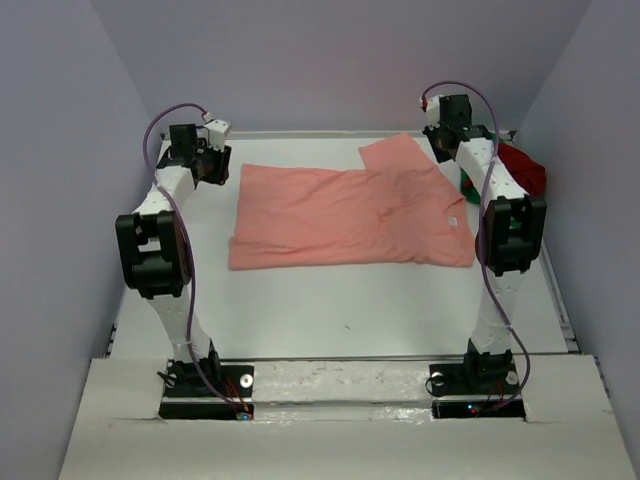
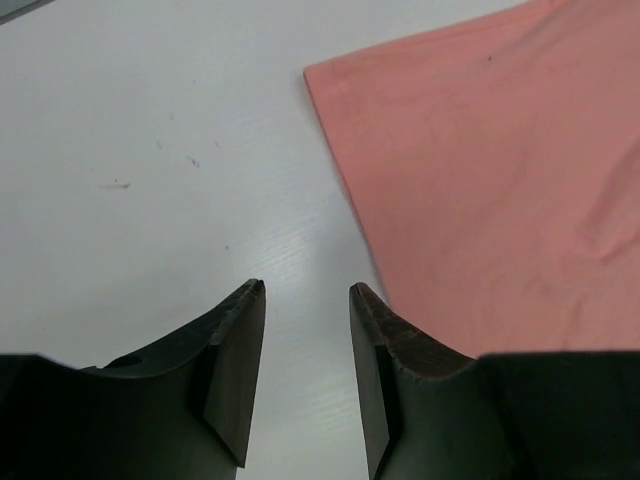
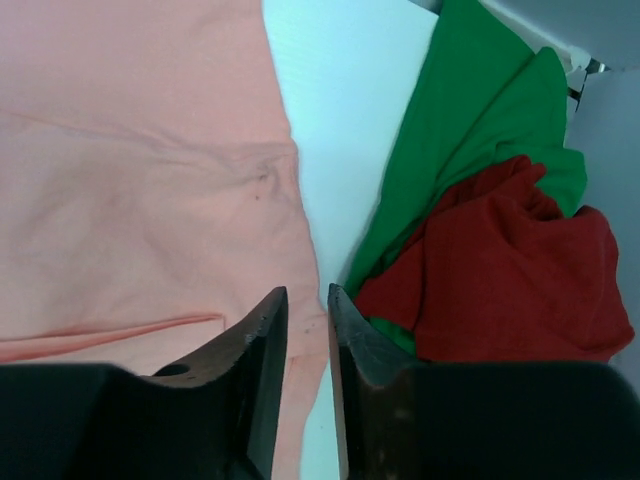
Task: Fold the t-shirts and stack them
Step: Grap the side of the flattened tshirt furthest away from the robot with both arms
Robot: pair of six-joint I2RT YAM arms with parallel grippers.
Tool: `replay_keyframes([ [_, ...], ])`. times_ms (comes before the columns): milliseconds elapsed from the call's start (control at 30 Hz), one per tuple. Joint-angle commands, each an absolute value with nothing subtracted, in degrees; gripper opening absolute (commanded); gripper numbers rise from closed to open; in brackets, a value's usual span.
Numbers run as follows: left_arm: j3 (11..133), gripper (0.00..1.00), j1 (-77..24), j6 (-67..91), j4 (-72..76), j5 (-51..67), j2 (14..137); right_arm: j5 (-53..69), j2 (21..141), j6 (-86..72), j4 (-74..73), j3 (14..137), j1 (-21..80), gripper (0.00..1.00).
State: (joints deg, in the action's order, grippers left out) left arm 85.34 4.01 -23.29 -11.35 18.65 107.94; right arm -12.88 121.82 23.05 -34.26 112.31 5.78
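The salmon-pink t-shirt (image 1: 350, 215) lies spread out and mostly flat on the white surface (image 1: 350, 310), in the upper middle of the top view, with one sleeve pointing to the top of the picture. The left end effector (image 2: 307, 290) is at the upper left of that view. Its fingers are apart with nothing between them, above bare surface just beside the shirt's edge. The right end effector (image 3: 307, 290) is at the upper right. Its fingers have only a narrow gap and hold nothing, above the edge of the pink shirt. In the right part of the right wrist view the dark red t-shirt (image 3: 510, 270) lies crumpled on the green t-shirt (image 3: 450, 150), near the pink one.
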Motion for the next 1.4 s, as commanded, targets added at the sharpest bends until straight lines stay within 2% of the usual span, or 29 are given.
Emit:
replay_keyframes([
  [0, 94.0, 0.45, 4.0, -18.6, -9.0, 25.0, 114.2, -10.5, 125.0, 20.4, -36.1, 118.1, 5.1, 0.21],
  [267, 106.8, 0.44, 4.5, -10.2, -9.9, 33.5, 126.1, -1.1, 132.5, 16.3, -43.1, 129.3, 2.8, 0.2],
  [433, 114.0, 0.44, 4.4, -7.9, -12.6, 35.7, 131.8, -0.4, 137.5, 16.2, -45.7, 133.9, 2.3, 0.2],
  [700, 116.1, 0.48, 4.2, -5.9, -12.9, 34.0, 134.4, 1.8, 141.0, 16.5, -47.3, 137.8, 1.2, 0.16],
  [900, 116.7, 0.45, 4.2, -3.3, -13.4, 29.1, 136.1, 2.1, 143.3, 16.6, -48.5, 140.8, 0.2, 0.15],
  [1367, 120.3, 0.45, 3.4, -1.6, -14.7, 26.2, 140.2, 2.3, 146.4, 17.6, -49.5, 144.6, 0.2, 0.15],
])
